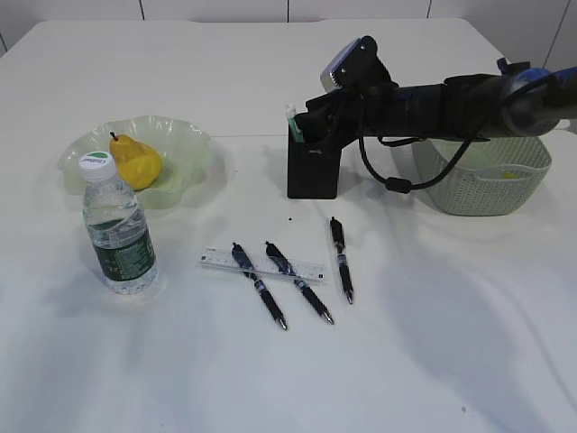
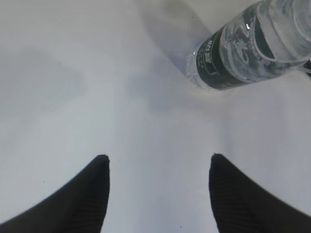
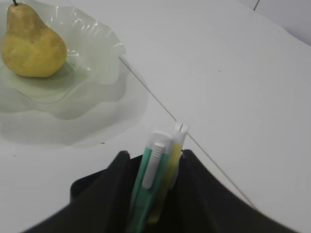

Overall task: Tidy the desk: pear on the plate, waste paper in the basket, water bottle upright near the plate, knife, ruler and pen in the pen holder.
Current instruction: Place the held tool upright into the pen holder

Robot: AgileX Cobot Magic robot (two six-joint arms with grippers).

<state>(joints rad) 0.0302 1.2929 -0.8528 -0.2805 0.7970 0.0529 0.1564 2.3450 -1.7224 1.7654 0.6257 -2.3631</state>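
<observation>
Nearest the exterior camera lie three dark pens (image 1: pixel 260 285), two crossing the ruler (image 1: pixel 261 265) and one apart to the right; all remain on the desk (image 1: pixel 451 343). Behind them stands the pen holder (image 1: pixel 313 168), over which the right gripper (image 3: pixel 156 167) hangs with a green-and-yellow knife (image 3: pixel 154 179) between its jaws, the lower end already in the cup. Whether the jaws clamp it or have let go cannot be told. Judgement: the step in hand is depositing the knife; it is best released only once it points straight down into the cup, then the arm lifted vertically so the holder is not tipped. The left gripper (image 2: pixel 158 194) hangs open and empty over bare desk, near the upright water bottle (image 1: pixel 117 230). The pear (image 1: pixel 135 162) sits on the plate (image 1: pixel 185 135). The basket (image 1: pixel 491 180) stands at right.
</observation>
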